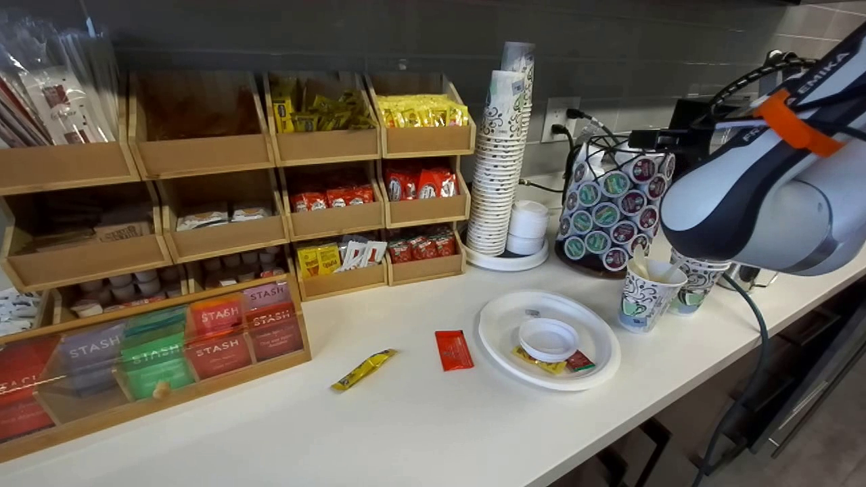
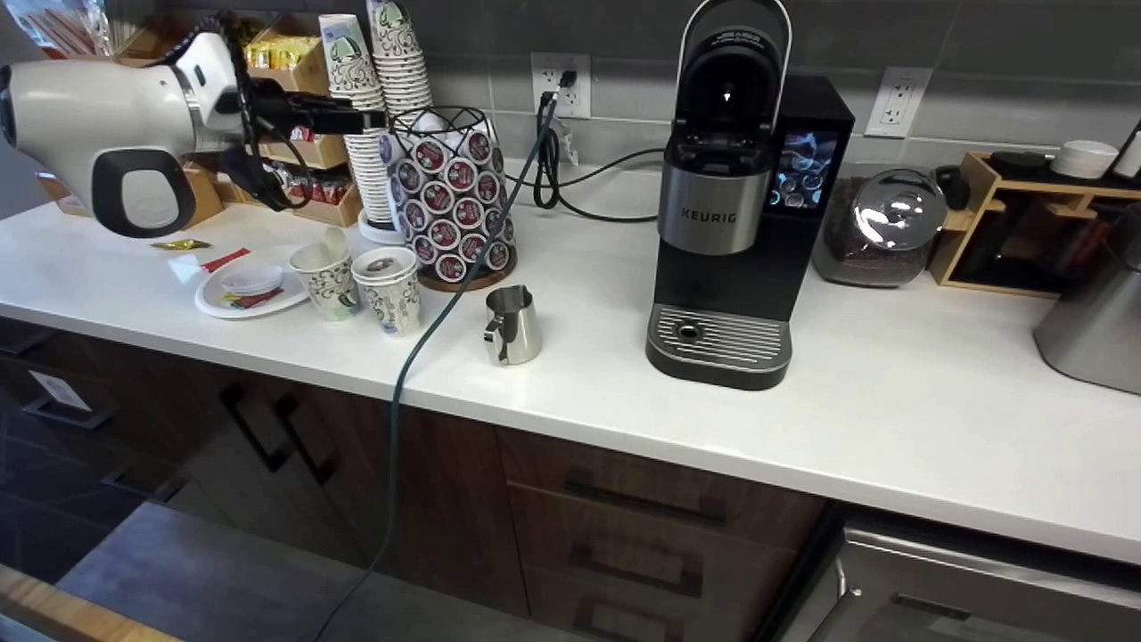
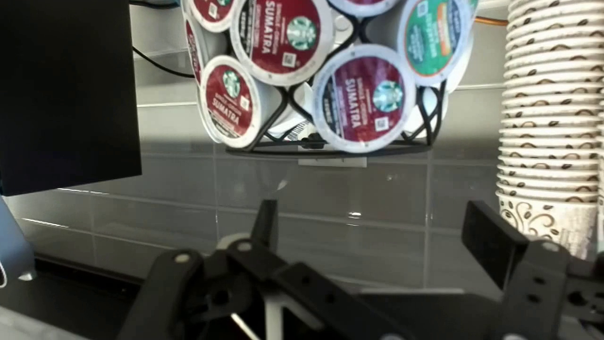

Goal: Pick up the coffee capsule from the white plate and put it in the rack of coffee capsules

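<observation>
Dark wire rack of coffee capsules point(image 2: 452, 193): an upright, round carousel on the white desk point(image 1: 419, 419), in the upper half and left of the middle in an exterior view. Its wall carries round lids point(image 3: 363, 99), dark red or green with pale edges. Some whitish pieces point(image 2: 430, 122) show inside its uncovered top.

Black two-fingered claw point(image 3: 380, 229): in the wrist view, which stands upside down, its fingers are wide apart and nothing is between them. In an exterior view it is in the upper left, near the upper rim of the rack.

White round plate with raised rim point(image 1: 499, 331): right of the middle in an exterior view. On it are a small shallow white bowl point(image 1: 549, 338), a flat yellow packet point(image 1: 540, 363) and a red-and-green packet point(image 1: 580, 361).

Coffee capsule of the task: not to be seen on the plate, and not in the claw. I suppose it lies among the whitish pieces in the rack, but the wires partly cover them, so I cannot say which one it is.

Step at the rack: by my judgement, the letting-go; the task seems almost finished.

Next move of the claw: it calls for drawing back gently, without hooking the wires. The tall stack of patterned paper cups point(image 3: 549, 118), at the right edge of the wrist view, should get enough room, because such a light column may fall easily.
</observation>
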